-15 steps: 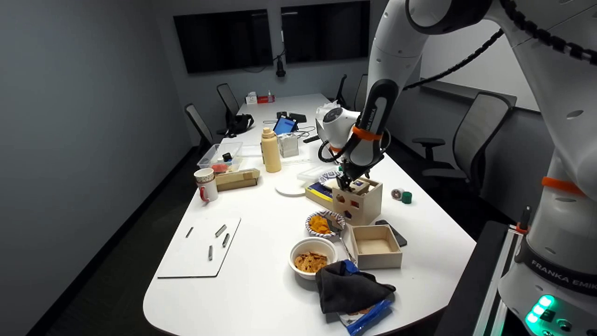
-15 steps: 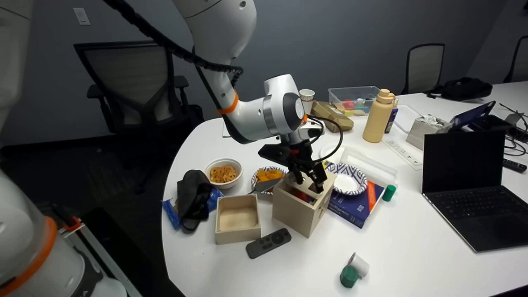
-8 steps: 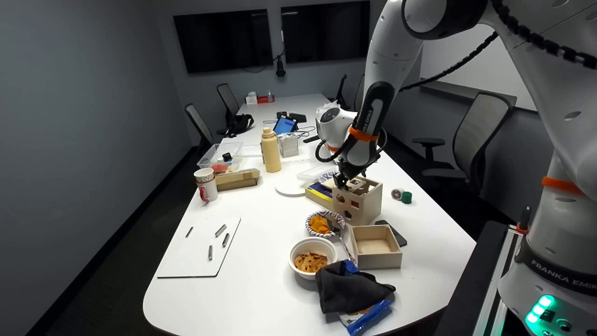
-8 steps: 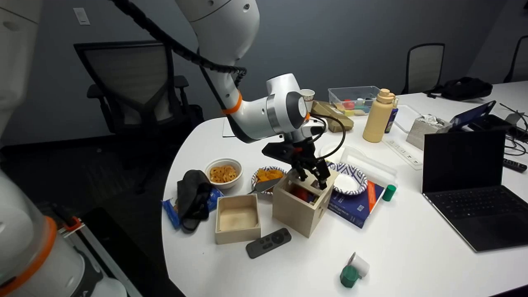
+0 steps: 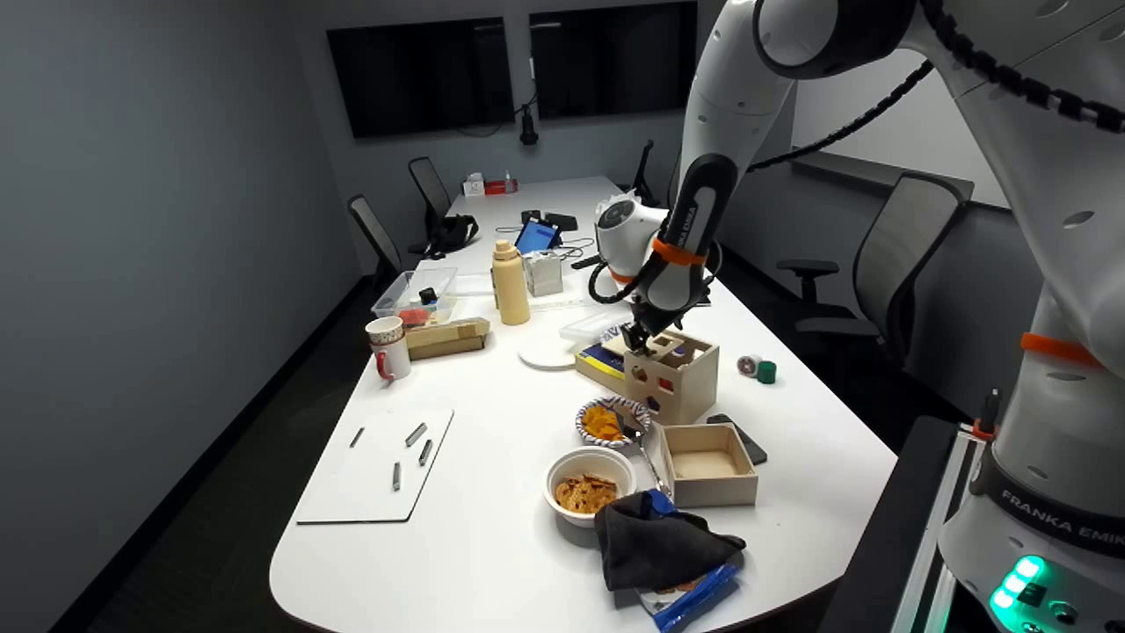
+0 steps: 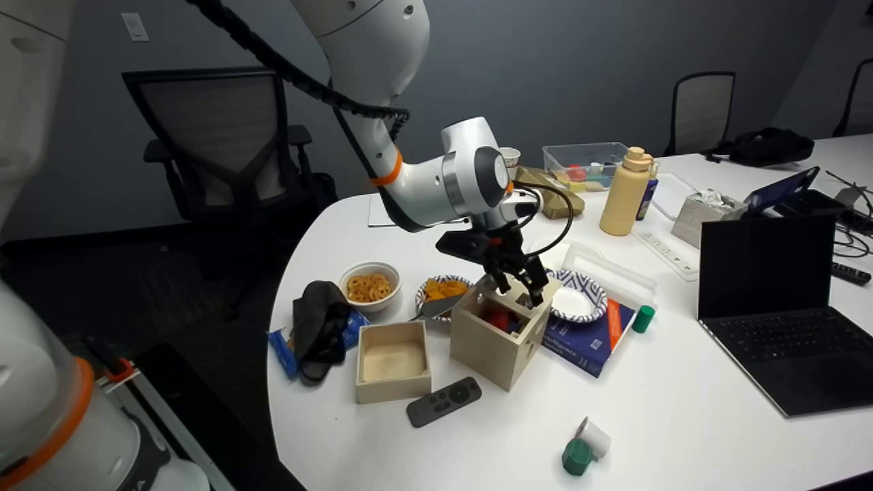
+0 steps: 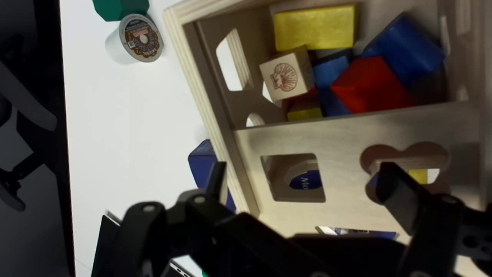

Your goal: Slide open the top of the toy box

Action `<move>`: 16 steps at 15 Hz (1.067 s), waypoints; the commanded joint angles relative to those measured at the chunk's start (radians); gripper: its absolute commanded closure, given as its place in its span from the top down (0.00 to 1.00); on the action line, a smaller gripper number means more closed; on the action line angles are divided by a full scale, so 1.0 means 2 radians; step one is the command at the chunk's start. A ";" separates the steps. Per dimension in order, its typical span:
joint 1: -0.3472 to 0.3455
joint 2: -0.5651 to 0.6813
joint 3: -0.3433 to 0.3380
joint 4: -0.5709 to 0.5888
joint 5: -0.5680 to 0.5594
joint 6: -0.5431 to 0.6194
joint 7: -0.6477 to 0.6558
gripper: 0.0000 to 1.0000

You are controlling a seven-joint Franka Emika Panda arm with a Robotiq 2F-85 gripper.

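Observation:
The toy box [image 5: 694,387] is a light-wood cube on the table, also in an exterior view [image 6: 485,346] and the wrist view [image 7: 196,84]. Its top [image 7: 342,161], a flat panel with cut-out holes, is partly slid back. Through the opening show a yellow block [image 7: 315,27], a red block [image 7: 371,86] and a blue cylinder [image 7: 405,50]. My gripper [image 7: 303,171] is open over the panel; it shows in both exterior views [image 5: 643,341] [image 6: 521,292]. One finger is outside the box wall, the other at the clover-shaped hole. Whether that fingertip is inside the hole is unclear.
A shallow tan box [image 6: 393,390] and black remote [image 6: 443,402] lie beside the toy box. A blue book [image 6: 586,344] with a paper plate [image 6: 578,307] is behind it. A chip bowl [image 5: 605,425], cookie bowl [image 5: 589,462] and coffee pod [image 6: 593,438] are near.
My gripper and the top have moved away from the robot's base. The opening in the toy box is wider, and the box itself has shifted very slightly.

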 commanded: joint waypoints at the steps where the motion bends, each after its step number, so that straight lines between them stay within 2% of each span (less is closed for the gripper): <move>1: 0.014 -0.013 -0.005 0.002 0.005 -0.026 -0.015 1.00; 8: 0.014 -0.073 0.021 -0.003 0.022 -0.124 -0.038 1.00; 12: -0.001 -0.108 0.045 -0.005 0.047 -0.154 -0.069 1.00; 16: -0.006 -0.128 0.056 -0.005 0.066 -0.172 -0.089 1.00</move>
